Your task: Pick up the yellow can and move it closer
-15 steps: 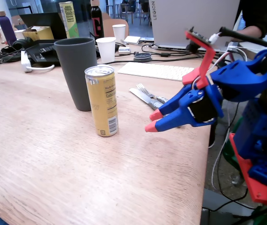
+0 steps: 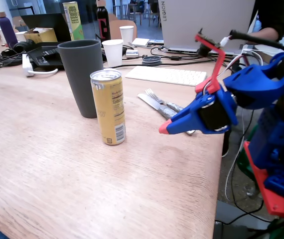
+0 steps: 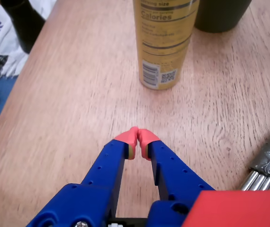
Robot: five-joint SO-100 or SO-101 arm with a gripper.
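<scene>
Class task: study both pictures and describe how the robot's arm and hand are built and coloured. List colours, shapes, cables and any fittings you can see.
The arm is blue printed plastic on a red base. The hand has two long blue fingers with rows of small holes, each capped by a salmon-red tip. A thin red bracket rises from the wrist, with a black cable running from its top, and thinner red and white wires near the joint.

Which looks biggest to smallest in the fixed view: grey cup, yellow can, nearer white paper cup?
1. Tall dark grey tapered cup
2. Slim mustard-yellow drink can
3. Small white paper cup, though it stands farther back, so its true size is unsure.
</scene>
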